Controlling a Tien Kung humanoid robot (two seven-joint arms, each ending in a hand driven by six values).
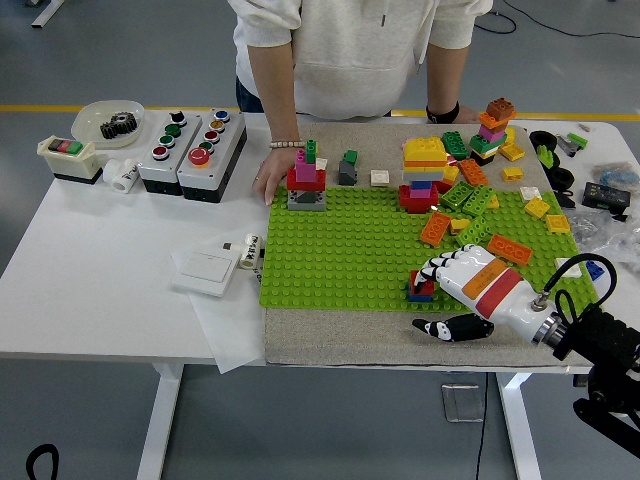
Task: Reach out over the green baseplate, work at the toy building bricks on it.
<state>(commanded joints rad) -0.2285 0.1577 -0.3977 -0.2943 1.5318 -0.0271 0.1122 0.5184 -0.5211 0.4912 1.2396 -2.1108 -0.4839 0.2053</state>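
The green baseplate lies on a grey mat in the middle of the table. My right hand, white with black fingertips, reaches in from the lower right. Its fingers curl over a small red-and-blue brick stack at the plate's front edge, and its thumb lies below on the mat. A red, pink and green tower stands at the plate's back left. A yellow, orange and red tower stands at the back right. Loose orange, green and yellow bricks lie scattered to the right.
A person stands at the far side, one hand resting on the table by the back-left tower. Button boxes and a white bowl sit at the left. A white switch plate lies left of the baseplate. Cables and small parts crowd the right edge.
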